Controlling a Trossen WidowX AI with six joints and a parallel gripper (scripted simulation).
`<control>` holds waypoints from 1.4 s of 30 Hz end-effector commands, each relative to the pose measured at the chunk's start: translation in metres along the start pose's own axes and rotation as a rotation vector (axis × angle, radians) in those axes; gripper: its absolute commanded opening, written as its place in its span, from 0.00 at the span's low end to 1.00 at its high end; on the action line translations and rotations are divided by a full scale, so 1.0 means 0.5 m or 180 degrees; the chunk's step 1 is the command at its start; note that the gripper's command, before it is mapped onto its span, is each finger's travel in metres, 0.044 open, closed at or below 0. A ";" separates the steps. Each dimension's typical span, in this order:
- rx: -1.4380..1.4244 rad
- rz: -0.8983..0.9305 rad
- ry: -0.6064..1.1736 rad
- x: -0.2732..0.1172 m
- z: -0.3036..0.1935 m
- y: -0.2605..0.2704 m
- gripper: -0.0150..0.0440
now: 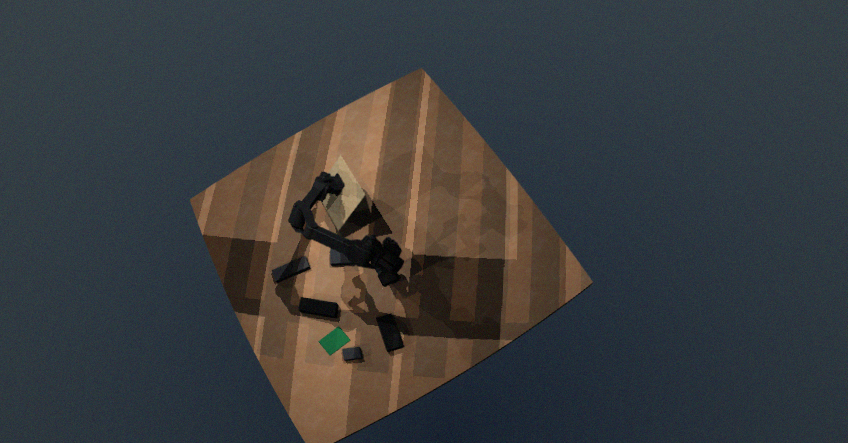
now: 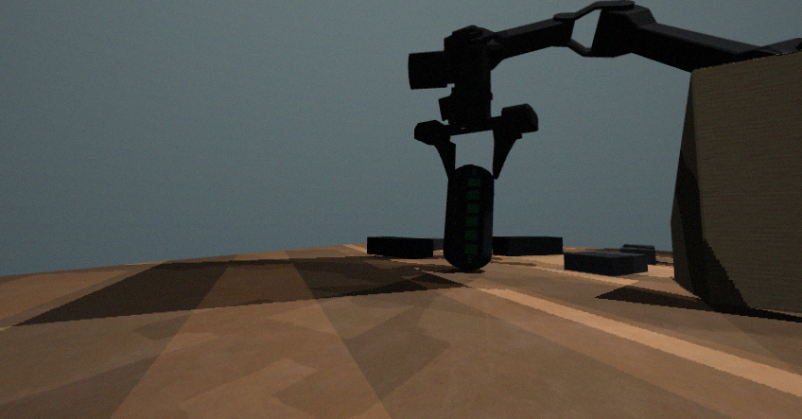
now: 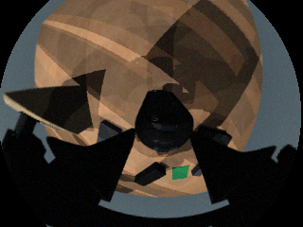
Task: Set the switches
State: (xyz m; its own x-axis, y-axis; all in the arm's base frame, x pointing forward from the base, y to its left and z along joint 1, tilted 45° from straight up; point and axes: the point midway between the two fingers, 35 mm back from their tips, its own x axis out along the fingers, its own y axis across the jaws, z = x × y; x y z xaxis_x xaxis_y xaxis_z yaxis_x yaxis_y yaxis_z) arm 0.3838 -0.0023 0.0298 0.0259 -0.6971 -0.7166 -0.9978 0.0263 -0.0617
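The dark controller unit [image 2: 484, 218] [image 3: 163, 120] stands upright on one rounded end, its lower end at or just above the bench [image 2: 393, 370]. Its long face with a column of several dim green switch parts is turned to the exterior view. The switch positions are too dark to read, and the underside label is not in sight. My gripper [image 2: 472, 176] [image 3: 163, 132] points down above the unit and is shut on it, one fingertip on each side of its upper end. In the top view the arm hides the fingertips.
A tall beige block [image 1: 343, 200] [image 2: 737, 189] stands beside the arm. Dark modules [image 1: 290, 269] [image 1: 318, 307] [image 1: 389, 332] [image 2: 399, 247] [image 2: 605, 263] lie around. A green plate [image 1: 334, 340] [image 3: 180, 172] lies beside a small dark part [image 1: 352, 353]. Another dark module [image 1: 340, 258] is partly under the arm.
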 end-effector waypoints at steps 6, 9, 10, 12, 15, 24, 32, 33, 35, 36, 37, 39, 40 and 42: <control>0.0003 0.0014 0.0030 0.010 -0.019 0.001 0.83; 0.0003 0.0014 0.0030 0.011 -0.024 0.001 0.83; 0.0003 0.0014 0.0030 0.011 -0.025 0.001 0.83; 0.0003 0.0014 0.0031 0.012 -0.029 0.001 0.83; 0.0002 0.0014 0.0031 0.014 -0.033 0.001 0.83; 0.0002 0.0014 0.0033 0.018 -0.047 0.001 0.83; 0.0002 0.0014 0.0034 0.022 -0.059 0.001 0.83; 0.0002 0.0014 0.0034 0.022 -0.061 0.001 0.83; 0.0002 0.0014 0.0034 0.024 -0.064 0.001 0.83; 0.0002 0.0014 0.0035 0.024 -0.065 0.001 0.83; 0.0002 0.0014 0.0035 0.025 -0.067 0.001 0.83; 0.0002 0.0014 0.0035 0.026 -0.070 0.001 0.83; 0.0002 0.0014 0.0035 0.026 -0.071 0.001 0.83; 0.0002 0.0014 0.0036 0.028 -0.074 0.001 0.83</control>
State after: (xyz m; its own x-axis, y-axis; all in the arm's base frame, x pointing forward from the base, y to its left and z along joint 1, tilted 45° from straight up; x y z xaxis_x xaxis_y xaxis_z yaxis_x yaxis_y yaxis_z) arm 0.3828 -0.0322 0.0477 0.0308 -0.7011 -0.7124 -0.9976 0.0226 -0.0653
